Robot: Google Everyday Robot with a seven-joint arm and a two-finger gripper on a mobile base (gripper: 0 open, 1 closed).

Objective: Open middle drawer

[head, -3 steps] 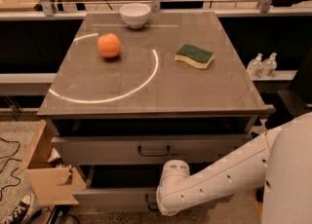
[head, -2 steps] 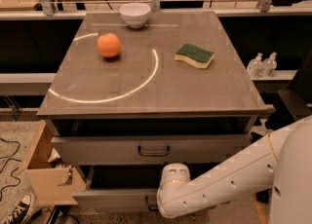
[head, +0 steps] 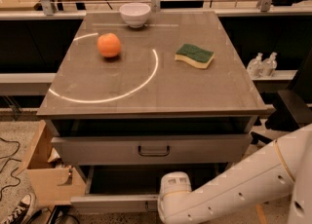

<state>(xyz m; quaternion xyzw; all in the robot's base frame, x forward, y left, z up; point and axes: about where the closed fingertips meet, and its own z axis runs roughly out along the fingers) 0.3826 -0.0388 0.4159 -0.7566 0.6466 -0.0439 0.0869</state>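
The middle drawer (head: 114, 203) is pulled partly out below the taller-fronted top drawer (head: 97, 150), and its dark inside (head: 141, 179) shows. My gripper (head: 154, 209) is at the centre of the middle drawer's low front panel, where the handle sits. It is almost wholly hidden behind my white wrist (head: 174, 196). The white arm (head: 243, 184) reaches in from the lower right.
On the cabinet top (head: 146, 91) lie an orange (head: 108, 45), a white bowl (head: 135, 13) and a green-and-yellow sponge (head: 195, 55). An open cardboard box (head: 46, 179) stands at the lower left beside a shoe (head: 17, 211). Spray bottles (head: 262, 65) and a dark chair (head: 292, 106) are to the right.
The middle drawer's front panel has slid a little further out toward the camera, and my wrist has moved out with it. The things on top have not moved.
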